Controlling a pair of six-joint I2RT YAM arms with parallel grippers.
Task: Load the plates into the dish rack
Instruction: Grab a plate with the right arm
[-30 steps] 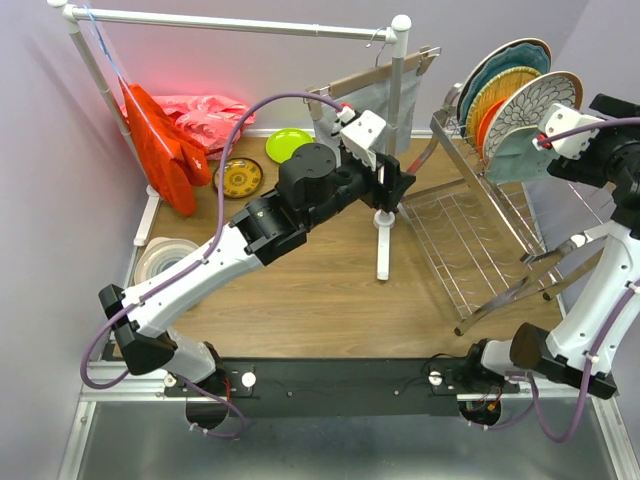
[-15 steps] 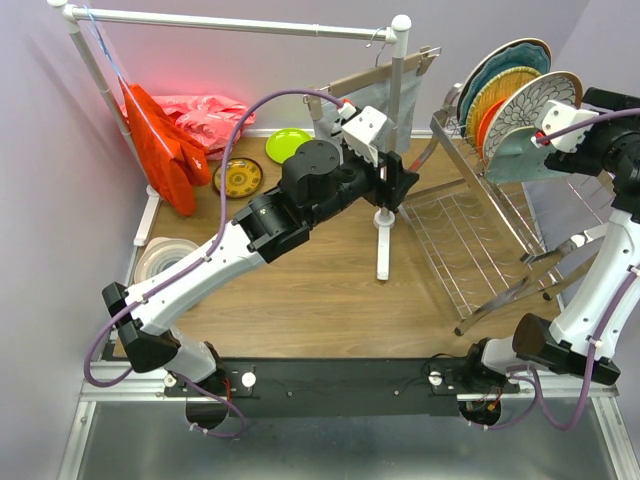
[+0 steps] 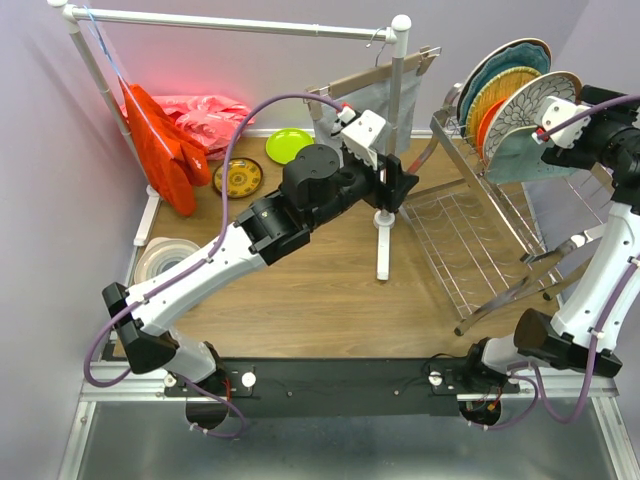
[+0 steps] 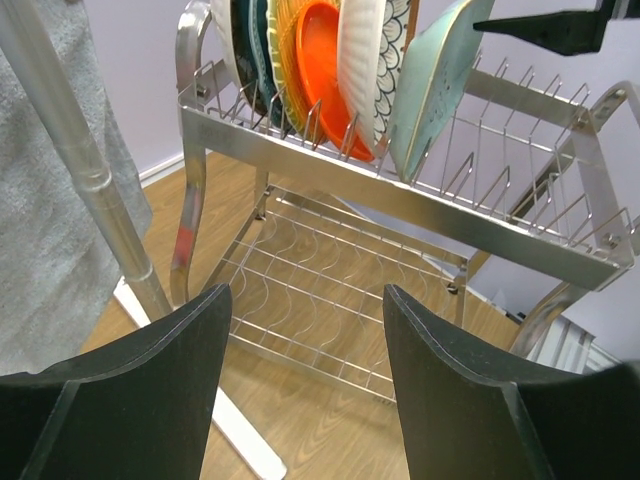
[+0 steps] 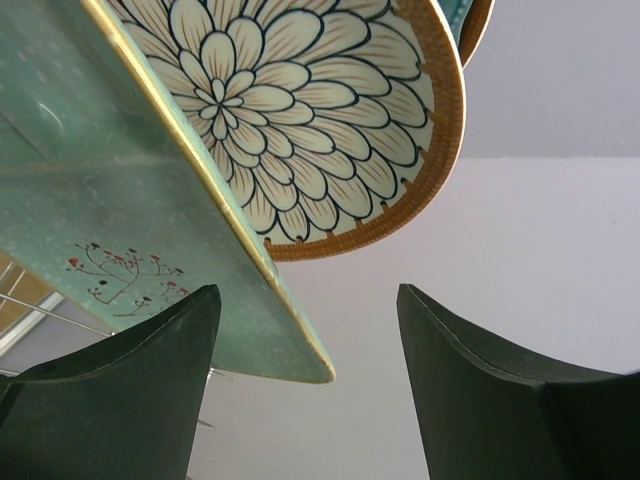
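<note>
The chrome dish rack (image 3: 470, 235) stands at the right. Its upper row holds a teal scalloped plate (image 3: 510, 58), a woven yellow plate (image 3: 497, 85), an orange plate (image 3: 487, 120), a brown-rimmed floral plate (image 3: 538, 103) and the mint tray (image 3: 518, 157). A lime green plate (image 3: 289, 144), a yellow-brown plate (image 3: 239, 178) and a white ringed plate (image 3: 163, 258) lie on the table at the left. My right gripper (image 5: 308, 292) is open; the mint tray's corner (image 5: 150, 230) sits between its fingers, untouched. My left gripper (image 4: 307, 295) is open and empty, facing the rack (image 4: 400, 205).
A white pipe clothes rail (image 3: 385, 150) with a grey cloth stands between my left arm and the rack. Red and pink cloths (image 3: 170, 130) hang at the back left. The rack's lower shelf (image 4: 330, 290) is folded out over the wooden table.
My right wrist has moved a little to the left, toward the mint tray. My left arm has hardly moved.
</note>
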